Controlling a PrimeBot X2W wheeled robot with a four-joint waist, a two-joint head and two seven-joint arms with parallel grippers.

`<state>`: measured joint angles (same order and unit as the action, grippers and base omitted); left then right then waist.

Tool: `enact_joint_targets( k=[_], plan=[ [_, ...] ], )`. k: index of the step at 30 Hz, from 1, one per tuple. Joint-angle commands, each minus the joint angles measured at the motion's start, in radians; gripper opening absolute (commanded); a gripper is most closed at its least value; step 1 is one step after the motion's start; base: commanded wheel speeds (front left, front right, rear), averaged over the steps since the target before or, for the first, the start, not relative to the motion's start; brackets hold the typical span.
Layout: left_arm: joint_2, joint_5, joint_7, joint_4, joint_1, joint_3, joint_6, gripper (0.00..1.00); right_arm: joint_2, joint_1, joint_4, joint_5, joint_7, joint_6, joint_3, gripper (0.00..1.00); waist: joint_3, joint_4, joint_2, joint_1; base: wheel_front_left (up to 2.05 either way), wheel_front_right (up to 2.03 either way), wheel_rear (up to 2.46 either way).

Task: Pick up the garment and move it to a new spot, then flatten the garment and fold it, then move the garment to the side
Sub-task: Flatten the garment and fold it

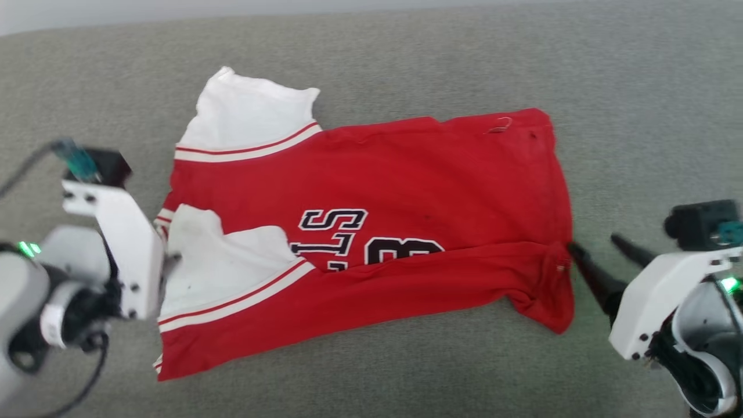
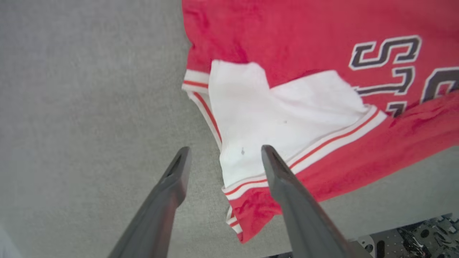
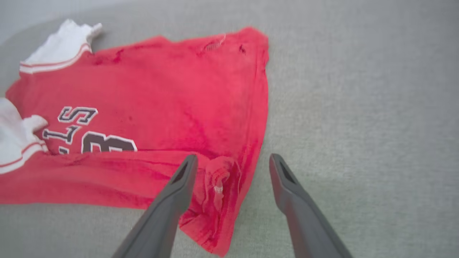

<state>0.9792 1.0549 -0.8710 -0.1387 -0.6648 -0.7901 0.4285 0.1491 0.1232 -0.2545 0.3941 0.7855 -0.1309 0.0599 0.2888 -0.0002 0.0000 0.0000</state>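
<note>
The left gripper [image 2: 226,149] stands with its two dark fingers spread wide and nothing clasped between them. One finger is over the grey cloth surface [image 1: 371,58], the other over the striped trim of the near white sleeve end [image 2: 272,118]. From its wrist camera I cannot say for certain whether the tips touch the cloth or hang just above it.

The right gripper [image 3: 233,157] is likewise parted and holds nothing. One finger reaches over the bunched hem corner [image 3: 217,182], while the other is over bare grey surface just beside the red edge.

Between the two lies the garment [image 1: 406,174], spread out across the grey surface with its length running from one gripper to the other (collar end toward the left arm, hem toward the right). It is mostly flat. A long red fold along the near edge lies over the bottom of the dark lettering [image 1: 334,220], so the characters are cut off halfway. The far white sleeve end [image 1: 249,116] sticks out past the red body, lying flat on the surface.
</note>
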Motion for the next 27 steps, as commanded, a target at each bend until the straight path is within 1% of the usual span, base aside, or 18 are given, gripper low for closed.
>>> enact_joint_targets(
  k=[1, 3, 4, 8, 12, 13, 18, 19, 21, 23, 27],
  plan=[
    [-0.002, -0.009, 0.003, 0.009, -0.02, 0.005, -0.012, 1.0, -0.01, -0.002, -0.019, -0.005, -0.028, 0.0, -0.001, 1.0, -0.002, -0.022, 0.0, 0.0, 0.0, 0.0, 0.0],
    [0.002, -0.028, 0.011, 0.045, -0.06, 0.012, -0.043, 1.0, -0.029, 0.013, -0.046, -0.024, -0.107, 0.001, 0.008, 1.0, 0.0, -0.051, 0.0, 0.0, 0.0, 0.0, 0.0],
    [0.001, -0.042, 0.019, 0.068, -0.081, 0.013, -0.066, 1.0, -0.04, 0.021, -0.055, -0.034, -0.15, 0.0, 0.01, 1.0, 0.001, -0.068, 0.0, 0.0, 0.0, 0.0, 0.0],
    [-0.023, -0.067, 0.053, 0.189, -0.154, 0.021, -0.135, 1.0, -0.072, 0.048, -0.06, -0.066, -0.32, 0.001, -0.002, 1.0, 0.011, -0.139, 0.0, 0.0, 0.0, 0.0, 0.0],
    [-0.05, -0.096, 0.105, 0.331, -0.233, 0.032, -0.224, 1.0, -0.085, 0.069, -0.033, -0.108, -0.452, 0.0, -0.05, 1.0, 0.035, -0.212, 0.0, 0.0, 0.0, 0.0, 0.0],
    [-0.053, -0.1, 0.12, 0.365, -0.248, 0.039, -0.235, 1.0, -0.086, 0.075, -0.023, -0.105, -0.474, 0.001, -0.064, 1.0, 0.042, -0.233, 0.0, 0.0, 0.0, 0.0, 0.0],
    [-0.077, -0.123, 0.175, 0.549, -0.329, 0.046, -0.311, 1.0, -0.094, 0.096, 0.022, -0.084, -0.548, 0.0, -0.115, 1.0, 0.085, -0.305, 0.0, 0.0, 0.0, 0.0, 0.0],
    [-0.074, -0.144, 0.187, 0.577, -0.344, 0.036, -0.331, 1.0, -0.095, 0.096, 0.03, -0.075, -0.557, 0.0, -0.118, 1.0, 0.094, -0.317, 0.0, 0.0, 0.0, 0.0, 0.0],
    [-0.085, -0.146, 0.2, 0.643, -0.366, 0.04, -0.347, 1.0, -0.095, 0.1, 0.042, -0.069, -0.568, 0.0, -0.125, 1.0, 0.111, -0.336, 0.0, 0.0, 0.0, 0.0, 0.0],
    [-0.092, -0.17, 0.189, 0.704, -0.389, 0.023, -0.359, 1.0, -0.097, 0.107, 0.049, -0.058, -0.579, 0.0, -0.135, 1.0, 0.128, -0.348, 0.0, 0.0, 0.0, 0.0, 0.0],
    [-0.117, -0.185, 0.179, 0.811, -0.441, 0.013, -0.365, 1.0, -0.09, 0.112, 0.055, -0.039, -0.578, 0.0, -0.149, 1.0, 0.163, -0.364, 0.0, 0.0, 0.0, 0.0, 0.0]
  ],
)
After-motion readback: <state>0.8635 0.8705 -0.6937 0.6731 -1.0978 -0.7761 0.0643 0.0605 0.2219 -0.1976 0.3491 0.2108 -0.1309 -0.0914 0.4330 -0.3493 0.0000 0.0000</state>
